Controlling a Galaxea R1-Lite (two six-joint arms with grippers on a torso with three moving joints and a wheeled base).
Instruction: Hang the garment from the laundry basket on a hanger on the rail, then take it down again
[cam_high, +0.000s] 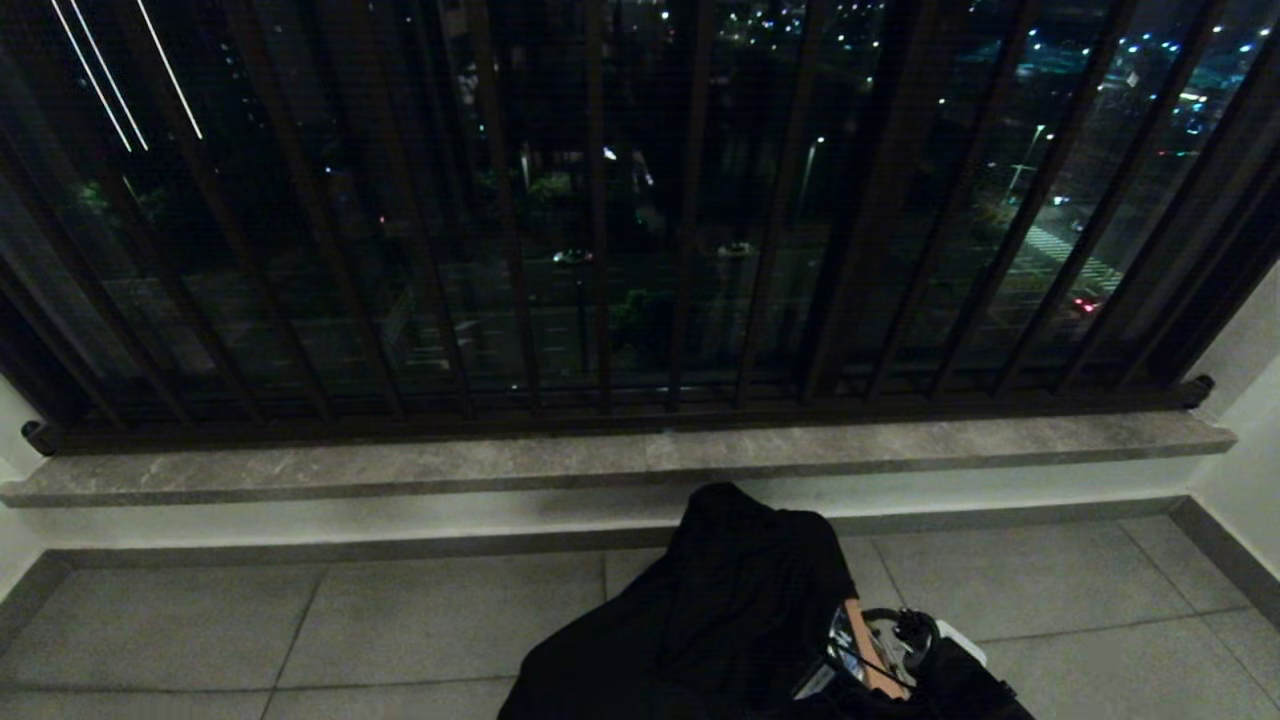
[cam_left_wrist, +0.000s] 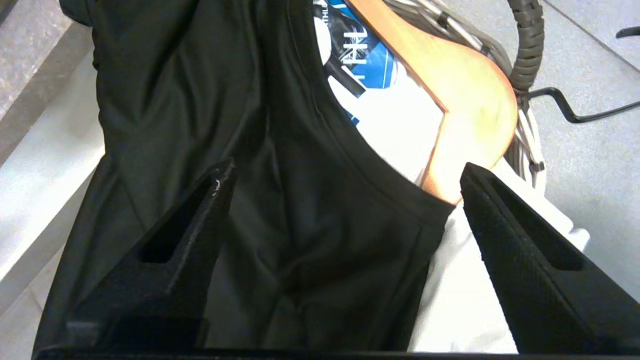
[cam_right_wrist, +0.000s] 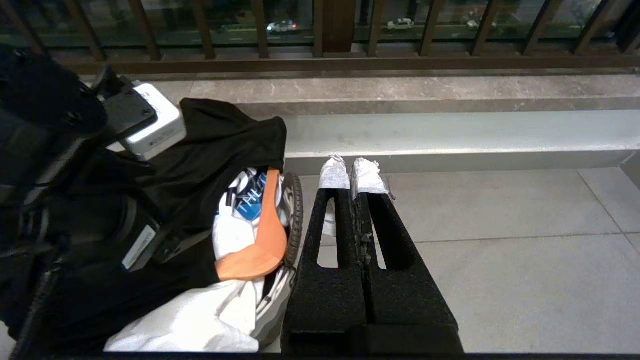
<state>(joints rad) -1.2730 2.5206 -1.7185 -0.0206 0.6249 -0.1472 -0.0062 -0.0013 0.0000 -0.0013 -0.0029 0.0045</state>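
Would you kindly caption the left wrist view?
Open left gripper above a black garment on a wooden hanger in the laundry basket.

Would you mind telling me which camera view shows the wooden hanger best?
The left wrist view: the wooden hanger fills the upper part, close up, one end tucked under the black shirt. The right wrist view shows an orange curved piece among the clothes; the head view only a thin strip.

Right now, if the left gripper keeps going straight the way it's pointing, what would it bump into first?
Most likely the black shirt. The left gripper has its jaws wide open right over that cloth, with the wooden hanger just off to one side. How far away the cloth is cannot be judged.
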